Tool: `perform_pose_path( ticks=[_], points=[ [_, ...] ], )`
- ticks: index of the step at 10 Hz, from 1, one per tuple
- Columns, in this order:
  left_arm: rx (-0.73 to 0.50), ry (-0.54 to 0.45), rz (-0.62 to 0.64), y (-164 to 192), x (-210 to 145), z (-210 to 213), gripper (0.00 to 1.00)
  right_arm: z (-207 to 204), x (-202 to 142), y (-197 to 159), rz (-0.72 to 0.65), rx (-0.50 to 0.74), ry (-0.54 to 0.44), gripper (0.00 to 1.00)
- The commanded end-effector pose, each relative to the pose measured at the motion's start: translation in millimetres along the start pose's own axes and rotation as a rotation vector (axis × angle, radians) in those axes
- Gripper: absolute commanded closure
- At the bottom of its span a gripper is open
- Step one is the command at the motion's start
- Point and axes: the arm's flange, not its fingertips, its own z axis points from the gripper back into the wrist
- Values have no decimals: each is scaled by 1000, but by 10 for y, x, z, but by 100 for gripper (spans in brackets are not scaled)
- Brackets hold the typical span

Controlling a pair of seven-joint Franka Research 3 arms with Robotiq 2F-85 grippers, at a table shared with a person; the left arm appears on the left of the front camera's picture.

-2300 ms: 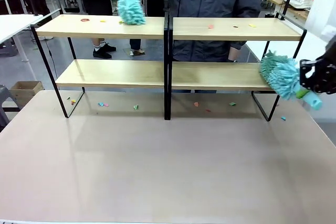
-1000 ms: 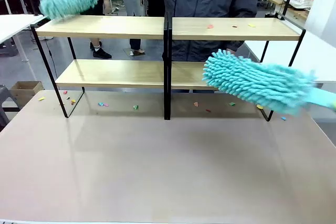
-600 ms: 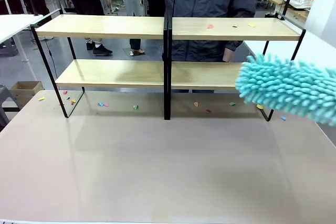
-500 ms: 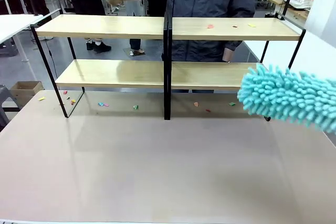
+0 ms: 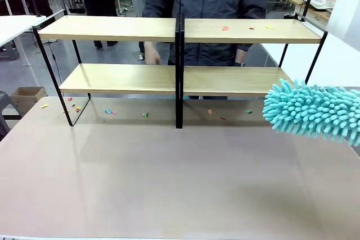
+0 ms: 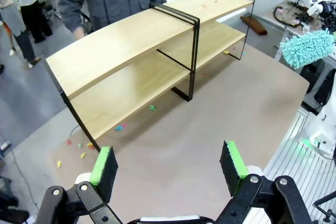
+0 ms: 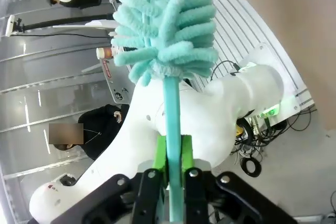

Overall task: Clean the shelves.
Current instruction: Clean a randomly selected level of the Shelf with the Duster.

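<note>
The shelves stand across the far half of the brown table, four light wood boards in a black frame; the left wrist view sees the shelves from above. A fluffy teal duster hovers at the right edge, just in front of the lower right board. My right gripper is shut on the duster's teal handle. My left gripper hangs open and empty high above the table. Small paper scraps lie on the top right board. A person stands behind the shelves with one hand lowered.
Coloured scraps lie on the table under the shelves. A cardboard box sits on the floor at left. A white table stands beside the shelves' left end. The table's near half is bare.
My duster has swung out from over the lower right board to the right edge. The person's duster has left the view and their hand has dropped behind the shelves.
</note>
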Motion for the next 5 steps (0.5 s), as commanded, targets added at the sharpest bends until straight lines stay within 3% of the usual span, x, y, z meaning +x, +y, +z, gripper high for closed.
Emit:
perform_pose_path(
  ticks=[1,3,5],
  points=[
    [11,0,3,-8,1,18,0,30,-4,15,0,-7,-4,88],
    [11,0,3,-8,1,18,0,288,-297,136,-3,-177,-247,88],
    [11,0,3,-8,1,18,0,476,-835,318,-14,-297,-442,88]
  ],
)
